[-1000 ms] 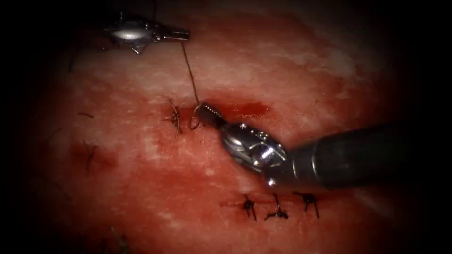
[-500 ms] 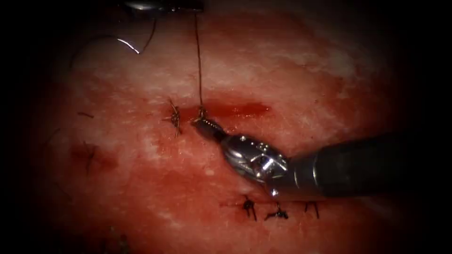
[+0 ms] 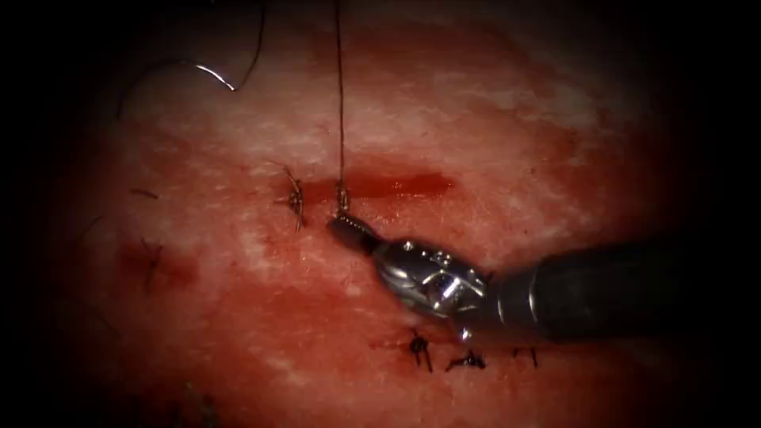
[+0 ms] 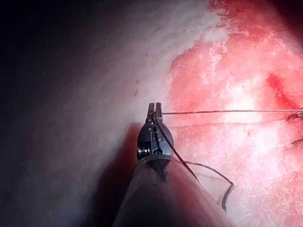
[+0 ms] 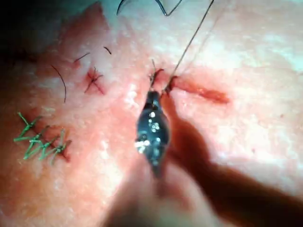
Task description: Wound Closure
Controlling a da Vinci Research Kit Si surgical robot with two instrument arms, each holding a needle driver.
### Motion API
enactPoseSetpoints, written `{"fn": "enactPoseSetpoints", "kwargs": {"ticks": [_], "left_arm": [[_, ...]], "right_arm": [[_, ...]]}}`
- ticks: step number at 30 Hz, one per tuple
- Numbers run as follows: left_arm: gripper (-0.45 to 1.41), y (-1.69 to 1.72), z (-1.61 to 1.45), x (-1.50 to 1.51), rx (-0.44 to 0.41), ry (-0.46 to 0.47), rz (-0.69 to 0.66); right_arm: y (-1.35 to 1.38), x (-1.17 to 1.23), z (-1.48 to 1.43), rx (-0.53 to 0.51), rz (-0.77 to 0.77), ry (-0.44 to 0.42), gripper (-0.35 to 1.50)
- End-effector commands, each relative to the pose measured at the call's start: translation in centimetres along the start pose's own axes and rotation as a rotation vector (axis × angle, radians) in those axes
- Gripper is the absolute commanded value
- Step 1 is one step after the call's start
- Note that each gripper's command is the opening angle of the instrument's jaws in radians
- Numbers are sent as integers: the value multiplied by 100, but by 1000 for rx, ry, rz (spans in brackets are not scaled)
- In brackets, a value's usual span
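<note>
Since a second ago the left hand has risen out of the endoscope view, drawing the thread [image 3: 341, 95] taut and straight up from the knot [image 3: 342, 198] at the cut [image 3: 388, 186], while the right hand [image 3: 349, 230] has slid lower and a little away from that knot.

In the endoscope view, the right hand lies just below the knot, jaws closed; whether a short thread end is pinched in them I cannot tell. The needle [image 3: 216, 75] lies free on the tissue [image 3: 491, 119], well up and left of the cut, its curve lying crosswise.

In the left wrist view, the left hand [image 4: 155, 109] is clamped on the thread [image 4: 227, 112], which runs straight and tight away from its tip toward the cut.

In the right wrist view, the right hand [image 5: 153, 98] points at the knot [image 5: 168, 87], almost touching; the thread [image 5: 191, 40] climbs away beyond it. The right hand is far nearer the knot; the thread's long axis runs between the two.
</note>
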Motion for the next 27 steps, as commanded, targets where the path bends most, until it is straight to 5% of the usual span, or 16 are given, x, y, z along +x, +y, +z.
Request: {"fn": "enactPoseSetpoints", "kwargs": {"ticks": [1, 27], "left_arm": [[-45, 3, 7, -5, -2, 1, 0], [-45, -21, -10, 26, 147, -38, 114]], "right_arm": [[-4, -11, 4, 1, 0, -3, -35], [-14, -44, -2, -5, -54, -46, -35]]}}
